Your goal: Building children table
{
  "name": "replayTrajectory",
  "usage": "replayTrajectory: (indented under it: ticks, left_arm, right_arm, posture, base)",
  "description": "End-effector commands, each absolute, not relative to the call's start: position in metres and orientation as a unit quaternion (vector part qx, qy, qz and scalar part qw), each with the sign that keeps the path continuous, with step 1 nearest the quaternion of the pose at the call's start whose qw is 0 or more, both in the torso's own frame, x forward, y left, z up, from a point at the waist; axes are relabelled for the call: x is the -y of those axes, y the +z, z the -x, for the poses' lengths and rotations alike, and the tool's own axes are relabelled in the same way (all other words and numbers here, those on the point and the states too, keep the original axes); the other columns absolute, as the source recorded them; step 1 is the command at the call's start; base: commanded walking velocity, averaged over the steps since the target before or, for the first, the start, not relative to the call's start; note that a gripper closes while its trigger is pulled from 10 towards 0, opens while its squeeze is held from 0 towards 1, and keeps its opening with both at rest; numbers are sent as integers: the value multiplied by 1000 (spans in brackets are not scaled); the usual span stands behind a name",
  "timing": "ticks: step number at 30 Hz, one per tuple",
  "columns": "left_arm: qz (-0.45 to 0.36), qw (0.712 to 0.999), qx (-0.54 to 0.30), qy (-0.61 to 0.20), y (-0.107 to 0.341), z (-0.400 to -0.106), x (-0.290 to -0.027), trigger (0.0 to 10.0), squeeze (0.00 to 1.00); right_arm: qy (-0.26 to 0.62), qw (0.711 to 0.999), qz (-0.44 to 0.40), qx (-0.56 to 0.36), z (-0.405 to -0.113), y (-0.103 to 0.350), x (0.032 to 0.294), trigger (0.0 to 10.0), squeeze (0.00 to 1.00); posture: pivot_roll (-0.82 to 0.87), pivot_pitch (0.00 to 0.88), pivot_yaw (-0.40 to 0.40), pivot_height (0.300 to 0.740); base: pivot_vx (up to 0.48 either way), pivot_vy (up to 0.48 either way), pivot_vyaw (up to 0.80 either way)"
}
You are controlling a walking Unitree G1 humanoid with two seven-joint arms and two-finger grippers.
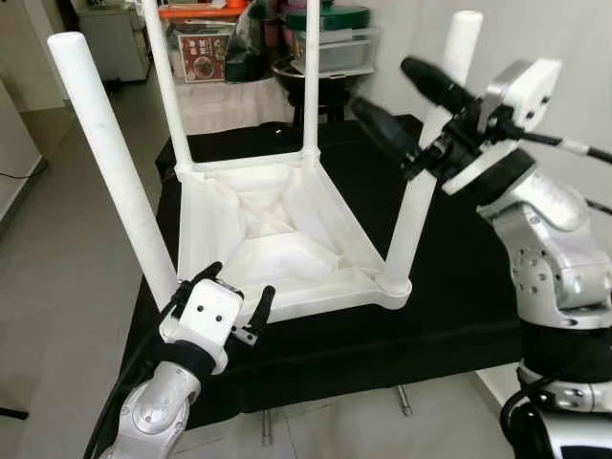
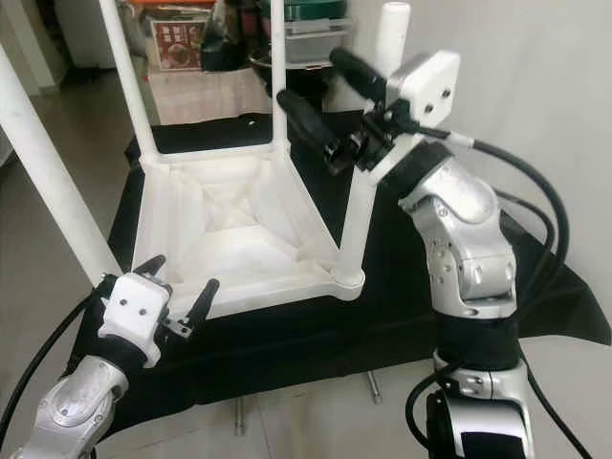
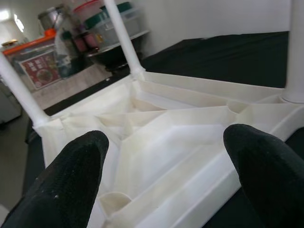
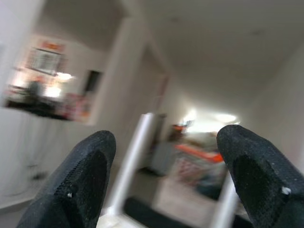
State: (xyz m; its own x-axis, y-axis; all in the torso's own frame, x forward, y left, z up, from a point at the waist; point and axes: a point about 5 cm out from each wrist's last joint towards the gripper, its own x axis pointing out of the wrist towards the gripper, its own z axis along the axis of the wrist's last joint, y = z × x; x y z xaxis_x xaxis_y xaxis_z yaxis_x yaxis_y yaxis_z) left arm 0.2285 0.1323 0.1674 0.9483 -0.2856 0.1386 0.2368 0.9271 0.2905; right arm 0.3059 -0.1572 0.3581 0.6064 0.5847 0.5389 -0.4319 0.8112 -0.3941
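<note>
On a black-draped work surface [image 1: 449,316], a white plastic children's table [image 1: 287,239] lies upside down, its ribbed underside facing up and all four legs pointing toward the ceiling. From my remote station I count the near-left leg [image 1: 110,158], the near-right leg [image 1: 426,167], the far-left leg [image 1: 167,81] and the far-right leg [image 1: 311,72], each seated in a corner socket of the frame.

My left gripper [image 1: 234,296] hovers at the near edge of the upturned tabletop, just right of the near-left leg's base; its two black fingers [image 3: 71,185] are spread apart and grasp nothing, with the ribbed underside visible between them in the left wrist view.

My right gripper [image 1: 406,105] is raised high at the right side of the scene, level with the upper half of the near-right leg. Its fingers [image 4: 83,175] are likewise parted and empty, angled toward the far left, one in front of the leg and one beside it; I cannot tell whether either touches it. The right wrist view is blurred, showing a white leg [image 4: 133,156] between the fingertips and a bright room beyond.

Beyond the cloth, at the far side, stand stacked storage boxes [image 1: 206,43] and a dark round pot [image 1: 306,76].
</note>
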Motion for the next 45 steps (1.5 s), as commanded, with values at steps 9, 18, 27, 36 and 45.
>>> replayTrajectory:
  ticks: [9,18,27,36,45]
  left_arm:
    - [-156,969,76,-173,164,-224,-122,10000,0]
    - [-164,975,87,-119,168,-214,-130,10000,0]
    - [-163,983,79,-41,166,-204,-141,10000,0]
    - [-151,987,27,50,153,-200,-165,10000,0]
    - [-145,984,9,101,144,-194,-184,10000,0]
  right_arm:
    - [134,903,153,378,-314,389,176,10000,0]
    - [132,951,99,262,-340,345,172,10000,0]
    - [105,968,83,212,-354,329,176,10000,0]
    - [119,971,81,193,-355,321,170,0,0]
    - [119,972,86,183,-356,320,169,0,0]
  posture:
    - [-67,20,-20,740]
    - [-64,21,-24,740]
    - [-61,29,-33,740]
    - [-65,38,-38,740]
    - [-66,41,-45,740]
  base:
    - [0,0,0]
    - [0,0,0]
    - [0,0,0]
    - [0,0,0]
    - [0,0,0]
